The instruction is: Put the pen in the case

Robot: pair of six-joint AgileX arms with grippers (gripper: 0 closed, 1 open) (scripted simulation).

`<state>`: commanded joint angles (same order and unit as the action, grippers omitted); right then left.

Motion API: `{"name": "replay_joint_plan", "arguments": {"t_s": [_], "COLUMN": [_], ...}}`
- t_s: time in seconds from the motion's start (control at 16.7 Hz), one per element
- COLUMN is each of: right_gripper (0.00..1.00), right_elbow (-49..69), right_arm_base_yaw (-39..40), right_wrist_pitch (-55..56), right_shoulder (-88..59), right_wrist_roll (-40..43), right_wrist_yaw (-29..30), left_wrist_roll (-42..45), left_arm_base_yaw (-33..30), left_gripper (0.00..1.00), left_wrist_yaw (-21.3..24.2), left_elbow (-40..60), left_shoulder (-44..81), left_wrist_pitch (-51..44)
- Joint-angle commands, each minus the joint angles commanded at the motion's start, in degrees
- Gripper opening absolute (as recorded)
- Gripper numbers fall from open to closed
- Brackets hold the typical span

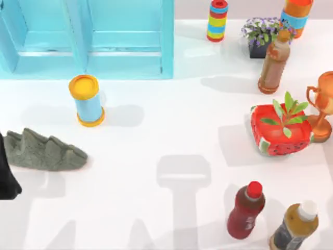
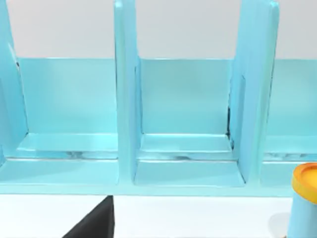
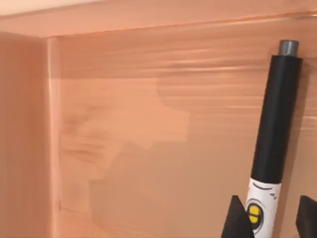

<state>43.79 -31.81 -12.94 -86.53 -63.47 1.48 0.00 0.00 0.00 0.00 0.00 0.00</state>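
Pen (image 3: 275,124) nearest, not yet held, white barrel between the right claw's open fingers, black cap pointing away, a peach panelled wall behind. Lying lengthwise, probably to slide end-first into a slot. Left arm (image 1: 6,177) parked at the table's (image 1: 156,135) left edge, its claw's state impossible to tell. Case (image 1: 88,36) at the far left corner, open compartments facing the table. Cylinder (image 1: 87,101) upright just in front of it. Bottles (image 1: 245,211) along the right edge. Pen's place relative to the case impossible to judge.
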Motion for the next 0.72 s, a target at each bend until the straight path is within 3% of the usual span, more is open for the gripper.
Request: {"name": "replay_joint_plan", "arguments": {"t_s": [0.42,0.72], "right_gripper": [0.98,1.00], "right_elbow": [0.0,0.0], "right_arm_base_yaw": [0.0,0.0], "right_wrist_pitch": [0.0,0.0], "right_shoulder": [0.0,0.0], "right_wrist_roll": [0.0,0.0], "right_wrist_yaw": [0.0,0.0], "left_wrist_roll": [0.0,0.0], "left_arm_base_yaw": [0.0,0.0], "left_gripper": [1.00,1.00], "left_wrist_yaw": [0.0,0.0], "left_elbow": [0.0,0.0], "left_shoulder": [0.0,0.0], "left_wrist_pitch": [0.0,0.0]}}
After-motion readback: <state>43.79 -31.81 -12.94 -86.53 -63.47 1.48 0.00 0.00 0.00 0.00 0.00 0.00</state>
